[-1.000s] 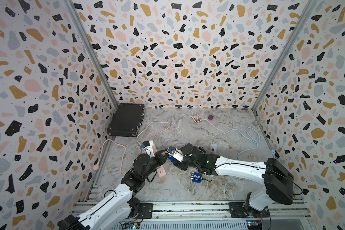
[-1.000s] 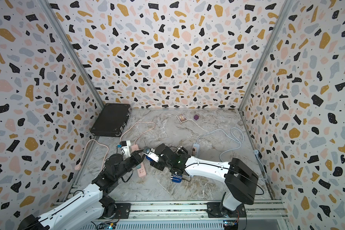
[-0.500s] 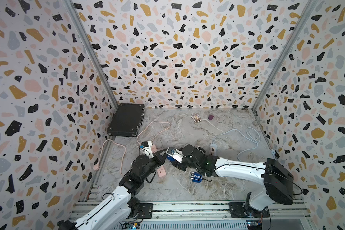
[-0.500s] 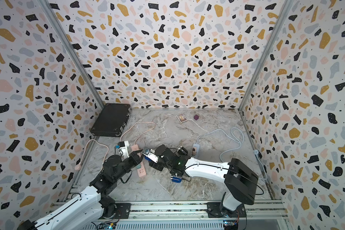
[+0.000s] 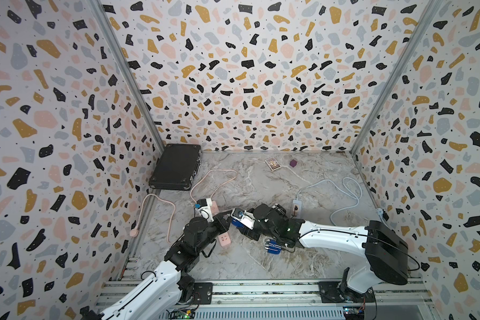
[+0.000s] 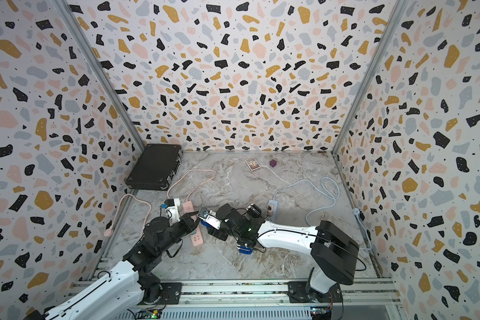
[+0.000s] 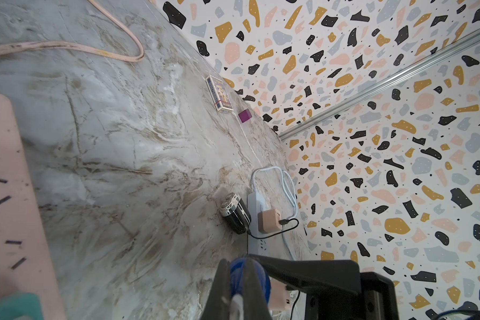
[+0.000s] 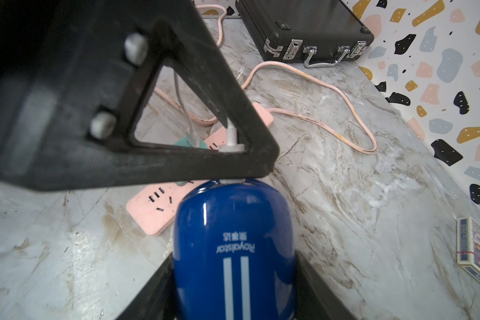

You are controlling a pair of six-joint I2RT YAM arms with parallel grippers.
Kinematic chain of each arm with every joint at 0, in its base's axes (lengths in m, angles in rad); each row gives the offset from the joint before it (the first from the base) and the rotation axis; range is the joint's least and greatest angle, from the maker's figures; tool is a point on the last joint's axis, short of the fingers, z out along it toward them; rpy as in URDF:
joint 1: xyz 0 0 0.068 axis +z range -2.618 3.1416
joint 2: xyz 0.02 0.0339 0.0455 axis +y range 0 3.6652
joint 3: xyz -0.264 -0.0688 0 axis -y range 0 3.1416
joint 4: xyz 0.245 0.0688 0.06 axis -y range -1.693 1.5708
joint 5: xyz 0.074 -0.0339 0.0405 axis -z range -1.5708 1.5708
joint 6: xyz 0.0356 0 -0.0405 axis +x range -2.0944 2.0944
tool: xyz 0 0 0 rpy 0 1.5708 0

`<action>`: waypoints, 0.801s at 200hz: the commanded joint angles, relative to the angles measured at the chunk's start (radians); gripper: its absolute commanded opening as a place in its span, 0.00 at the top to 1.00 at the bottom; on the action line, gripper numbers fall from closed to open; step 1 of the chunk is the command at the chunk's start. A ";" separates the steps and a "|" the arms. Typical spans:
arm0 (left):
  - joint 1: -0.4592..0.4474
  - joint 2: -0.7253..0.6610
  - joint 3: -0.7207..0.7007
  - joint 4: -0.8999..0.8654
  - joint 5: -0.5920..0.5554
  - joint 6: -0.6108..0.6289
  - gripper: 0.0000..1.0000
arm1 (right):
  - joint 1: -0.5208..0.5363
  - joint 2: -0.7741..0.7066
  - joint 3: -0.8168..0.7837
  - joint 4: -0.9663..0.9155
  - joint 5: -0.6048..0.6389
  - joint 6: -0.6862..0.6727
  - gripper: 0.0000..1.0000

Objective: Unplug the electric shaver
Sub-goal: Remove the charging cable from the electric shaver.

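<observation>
Marble counter (image 5: 261, 180), terrazzo booth. Item: blue shaver (image 8: 233, 235), clamped in right jaws near pink strip (image 8: 155, 210); its white plug (image 8: 231, 137) pinched in left jaws. Unchanged over the past second; plug seemingly not yet pulled free.

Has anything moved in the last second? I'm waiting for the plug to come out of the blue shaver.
Nothing has visibly changed. The right hand still holds the blue shaver. The left hand stays shut on the white plug at the shaver's end, and the plug still looks seated. The pink power strip lies where it was.
</observation>
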 commanded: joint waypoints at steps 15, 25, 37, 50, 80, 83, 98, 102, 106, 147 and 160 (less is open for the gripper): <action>0.007 -0.034 0.053 0.017 -0.071 0.027 1.00 | -0.012 0.012 -0.044 -0.082 0.078 0.011 0.78; 0.008 -0.041 0.053 0.013 -0.075 0.032 1.00 | -0.013 0.016 -0.046 -0.086 0.081 0.020 0.79; 0.008 -0.050 0.059 0.003 -0.077 0.042 1.00 | -0.012 0.018 -0.052 -0.086 0.087 0.025 0.79; 0.008 -0.053 0.069 -0.012 -0.079 0.051 1.00 | -0.012 0.018 -0.062 -0.082 0.095 0.024 0.79; 0.008 -0.055 0.081 -0.031 -0.082 0.061 1.00 | -0.012 0.033 -0.062 -0.107 0.121 0.013 0.79; 0.008 -0.057 0.081 -0.032 -0.083 0.061 1.00 | -0.013 0.034 -0.062 -0.112 0.124 0.013 0.79; 0.008 -0.062 0.080 -0.034 -0.088 0.058 1.00 | -0.012 0.034 -0.069 -0.118 0.134 0.013 0.80; 0.009 -0.065 0.079 -0.034 -0.090 0.058 1.00 | -0.012 0.034 -0.072 -0.119 0.136 0.014 0.80; 0.009 -0.068 0.078 -0.035 -0.091 0.058 1.00 | -0.012 0.034 -0.076 -0.118 0.136 0.017 0.80; 0.009 -0.086 0.101 -0.068 -0.101 0.076 1.00 | -0.012 0.051 -0.097 -0.120 0.146 0.030 0.81; 0.010 -0.088 0.106 -0.072 -0.103 0.082 1.00 | -0.013 0.058 -0.099 -0.119 0.147 0.031 0.81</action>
